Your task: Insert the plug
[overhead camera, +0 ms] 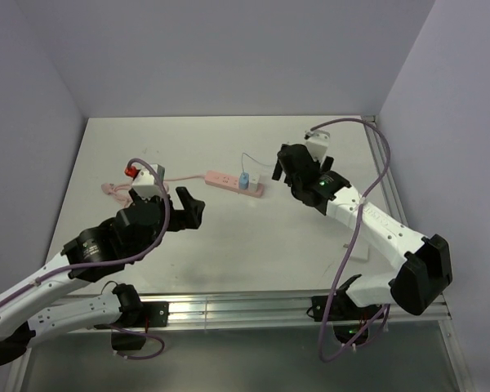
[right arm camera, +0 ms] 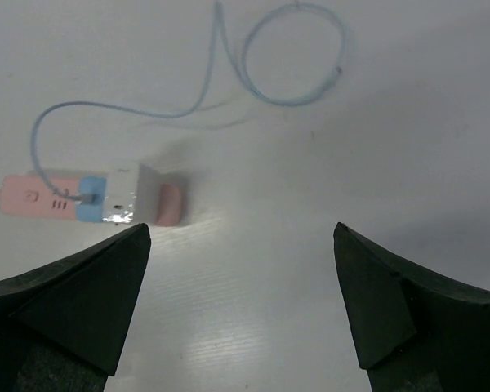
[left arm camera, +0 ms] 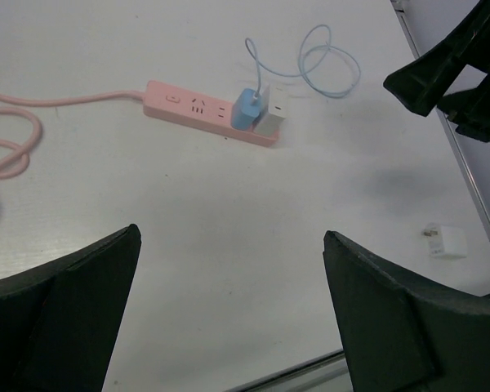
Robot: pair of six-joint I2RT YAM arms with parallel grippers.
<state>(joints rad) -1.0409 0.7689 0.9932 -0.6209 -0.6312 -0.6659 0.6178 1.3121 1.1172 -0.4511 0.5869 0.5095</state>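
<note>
Where lilac walls (overhead camera: 229,49) meet, the white table (overhead camera: 253,245) — matte — bears the plug (overhead camera: 243,180).

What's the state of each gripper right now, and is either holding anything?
Left gripper: open, holding nothing.
Right gripper: open, holding nothing.

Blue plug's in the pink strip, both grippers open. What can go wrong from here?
1. The small light-blue and white plug stands in the long pink power strip, close beside a white block adapter. Full seating cannot be told, so it may be shallow.
2. Its thin pale-blue looping cable lies loose near the open right gripper. A low sweep there might snag it and tug the plug out.
</note>
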